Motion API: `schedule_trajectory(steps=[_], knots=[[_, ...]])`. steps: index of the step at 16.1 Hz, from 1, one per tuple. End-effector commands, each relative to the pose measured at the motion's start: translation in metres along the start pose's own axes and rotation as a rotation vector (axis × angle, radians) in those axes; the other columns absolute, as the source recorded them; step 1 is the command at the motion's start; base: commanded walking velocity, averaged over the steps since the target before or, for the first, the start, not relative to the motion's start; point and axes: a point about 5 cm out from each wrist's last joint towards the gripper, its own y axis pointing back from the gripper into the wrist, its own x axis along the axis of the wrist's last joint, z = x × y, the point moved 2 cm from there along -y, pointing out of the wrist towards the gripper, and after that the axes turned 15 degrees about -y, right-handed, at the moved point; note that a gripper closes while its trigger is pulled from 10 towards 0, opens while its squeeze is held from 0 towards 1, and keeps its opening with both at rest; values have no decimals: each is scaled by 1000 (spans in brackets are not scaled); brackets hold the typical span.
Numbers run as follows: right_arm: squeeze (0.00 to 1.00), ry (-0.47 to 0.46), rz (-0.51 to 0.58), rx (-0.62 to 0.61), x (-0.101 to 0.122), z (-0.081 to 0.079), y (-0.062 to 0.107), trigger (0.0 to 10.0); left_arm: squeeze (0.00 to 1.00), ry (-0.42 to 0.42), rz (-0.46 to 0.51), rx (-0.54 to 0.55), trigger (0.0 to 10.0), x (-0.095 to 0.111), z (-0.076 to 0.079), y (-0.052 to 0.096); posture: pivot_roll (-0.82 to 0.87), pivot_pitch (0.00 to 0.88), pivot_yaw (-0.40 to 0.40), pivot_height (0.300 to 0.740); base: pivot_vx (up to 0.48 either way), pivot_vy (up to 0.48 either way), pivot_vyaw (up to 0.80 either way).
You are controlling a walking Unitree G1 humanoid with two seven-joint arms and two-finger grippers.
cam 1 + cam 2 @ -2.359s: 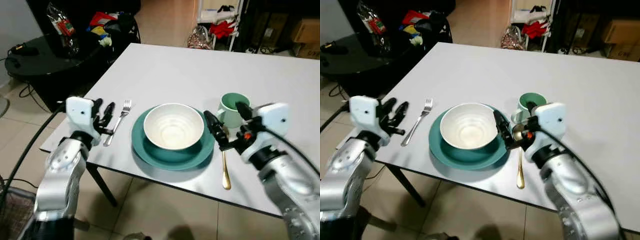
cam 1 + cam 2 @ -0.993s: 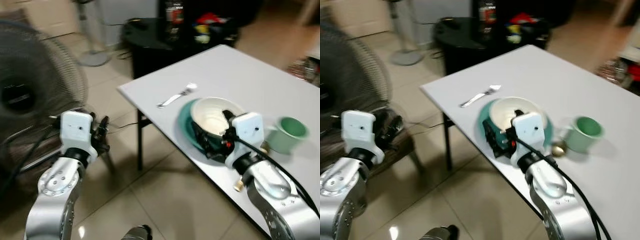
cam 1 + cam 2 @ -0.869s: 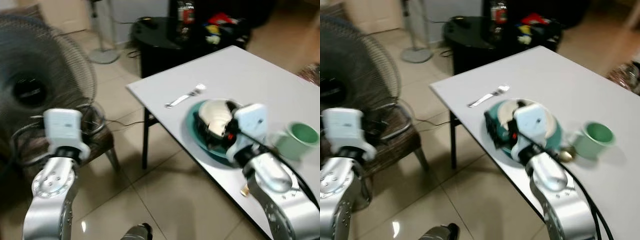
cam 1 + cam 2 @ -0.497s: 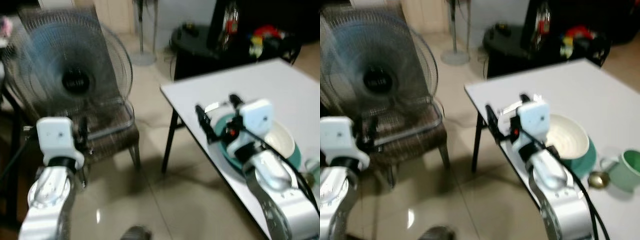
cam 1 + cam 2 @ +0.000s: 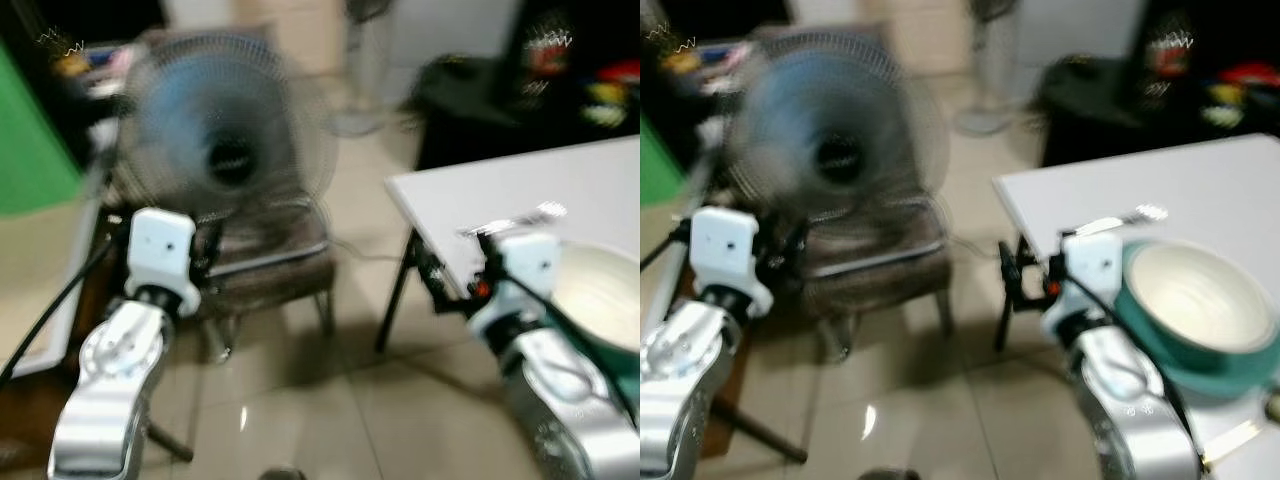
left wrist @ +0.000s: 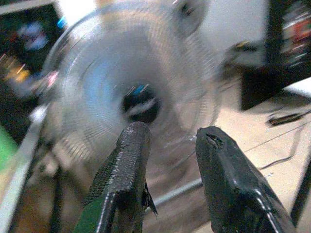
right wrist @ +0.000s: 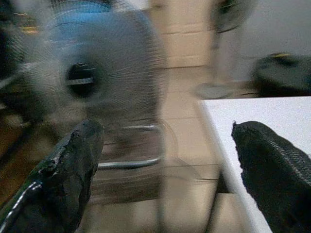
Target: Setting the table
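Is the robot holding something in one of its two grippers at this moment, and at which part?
Nothing is held. The left gripper is open with only the blurred fan beyond its fingers, and the right gripper is open wide beside the white table.

Glossy bowl (image 5: 1196, 290), matt table (image 5: 1200, 185)

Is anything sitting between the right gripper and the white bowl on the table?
Nothing visible does. The right gripper hangs open by the table's near corner, and the white bowl sits on its teal plate just behind the gripper's wrist, pointing away from it.
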Motion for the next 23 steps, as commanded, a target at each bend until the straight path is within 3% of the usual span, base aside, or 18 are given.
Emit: schedule_trajectory(steps=[1, 5, 7, 11, 14, 19, 21, 23], knots=[[0, 7, -6, -16, 2, 4, 3, 10000, 0, 6, 10, -29, 10000, 2, 5, -3, 63, 0, 67, 740, 0, 0, 800], [0, -15, -14, 20, 3, 0, 5, 10000, 0, 26, 16, -45, 10000, 4, 14, -13, 47, 0, 97, 740, 0, 0, 800], [0, -29, -40, 60, 2, -6, 3, 10000, 0, 63, 6, -12, 10000, 2, 14, -10, 61, 0, 64, 740, 0, 0, 800], [0, -14, -87, 106, -7, -8, 1, 10000, 0, 25, -8, 2, 10000, -4, 14, 1, 99, 0, 34, 740, 0, 0, 800], [0, -22, -87, 134, -3, -13, -4, 10000, 0, 25, 5, 26, 10000, 0, 6, 1, 109, 0, 16, 740, 0, 0, 800], [0, -31, -108, 190, -7, -20, -2, 10000, 0, 34, 26, 9, 10000, 4, 7, 3, 116, 0, 27, 740, 0, 0, 800], [0, -25, -111, 167, -9, -13, 0, 10000, 0, 28, 23, -3, 10000, 2, 9, 3, 110, 0, 28, 740, 0, 0, 800], [0, -29, -102, 169, -6, -16, 0, 10000, 0, 35, 28, -8, 10000, 4, 8, 4, 103, 0, 23, 740, 0, 0, 800]])
